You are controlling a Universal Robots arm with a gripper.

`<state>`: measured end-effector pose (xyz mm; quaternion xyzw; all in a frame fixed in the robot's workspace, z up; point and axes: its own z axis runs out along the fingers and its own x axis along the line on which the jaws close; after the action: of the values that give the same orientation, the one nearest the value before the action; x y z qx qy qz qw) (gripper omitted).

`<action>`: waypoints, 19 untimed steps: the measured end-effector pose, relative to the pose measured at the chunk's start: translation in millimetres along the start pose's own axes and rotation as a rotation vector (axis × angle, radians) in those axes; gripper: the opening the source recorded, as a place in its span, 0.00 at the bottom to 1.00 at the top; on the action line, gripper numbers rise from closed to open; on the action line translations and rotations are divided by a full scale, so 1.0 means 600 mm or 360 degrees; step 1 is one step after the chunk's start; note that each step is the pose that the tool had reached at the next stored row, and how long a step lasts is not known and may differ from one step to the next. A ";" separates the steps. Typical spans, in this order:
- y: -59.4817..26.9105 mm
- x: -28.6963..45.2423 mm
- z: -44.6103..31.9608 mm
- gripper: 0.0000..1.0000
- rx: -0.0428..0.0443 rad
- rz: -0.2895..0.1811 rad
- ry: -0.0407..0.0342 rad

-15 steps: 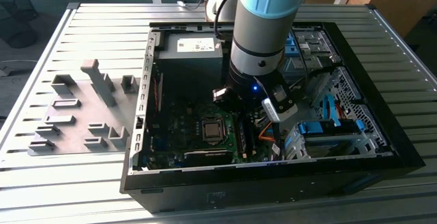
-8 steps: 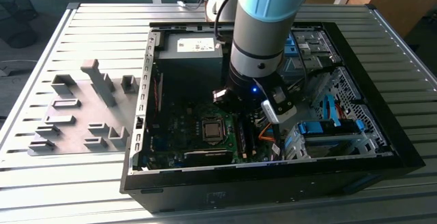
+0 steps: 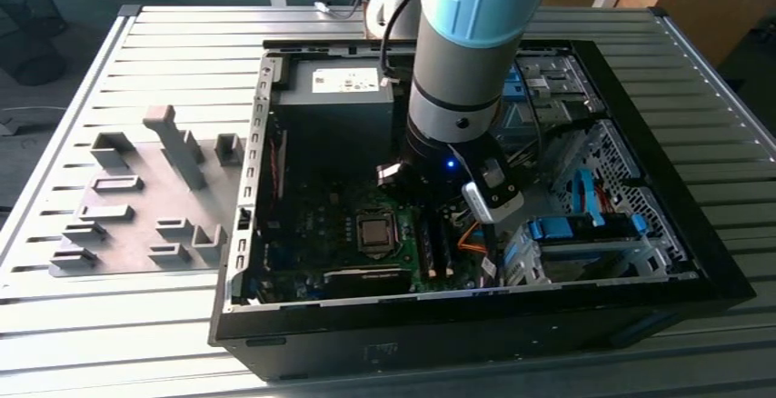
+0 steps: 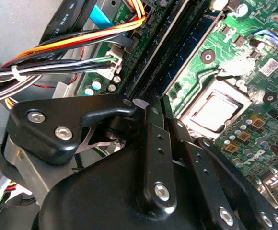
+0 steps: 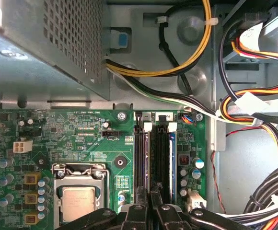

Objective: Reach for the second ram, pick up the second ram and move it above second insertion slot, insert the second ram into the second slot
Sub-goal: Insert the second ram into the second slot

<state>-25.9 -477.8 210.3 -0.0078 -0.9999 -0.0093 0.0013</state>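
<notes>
Item: open computer case (image 3: 715, 266) lying on a ribbed metal surface (image 3: 182, 53), with a grey moulded fixture (image 3: 145, 198) on the exterior view's left of it. The arm (image 3: 467, 53) is lowered into the case over the motherboard. Claw (image 5: 148, 203): in both wrist views it is poised right over the bank of memory slots (image 5: 140, 158), its fingertips (image 4: 154, 112) pressed together with only a sliver between them; whether a board edge is nipped in that sliver cannot be told. Second ram (image 5: 160, 158): judged to be the dark stick standing edge-on in the bank directly under the fingertips, between a black slot and a blue one (image 5: 173, 158); its white label cannot be made out, so the match is tentative. Neighbours: processor socket (image 5: 79, 199) just beside the bank, perforated power supply box (image 5: 48, 48) beyond it, coloured wire bundle (image 5: 254, 105) well apart on the far side. Step in hand, by judgement: insertion, with reach and carry done, since the claw sits at the slot and not at the fixture. Requirement of this step: pressure straight down along the slot, both ends level, end latches free to close, no sideways lean against the adjacent slot.
</notes>
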 end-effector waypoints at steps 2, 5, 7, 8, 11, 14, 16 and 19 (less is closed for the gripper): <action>0.000 0.000 0.000 0.14 0.0000 0.0000 0.0000; 0.000 0.000 0.000 0.14 0.0000 0.0000 0.0000; 0.000 0.000 0.000 0.14 0.0000 0.0000 0.0000; 0.000 0.000 0.000 0.14 0.0000 0.0000 0.0000; 0.000 0.000 -0.001 0.14 0.0001 0.0000 0.0000; 0.000 0.000 0.000 0.14 0.0000 0.0000 0.0000; 0.000 0.000 0.000 0.14 0.0000 0.0000 0.0000; 0.000 0.000 0.000 0.14 0.0000 0.0000 0.0000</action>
<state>-25.9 -477.8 210.3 -0.0078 -0.9999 -0.0093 0.0013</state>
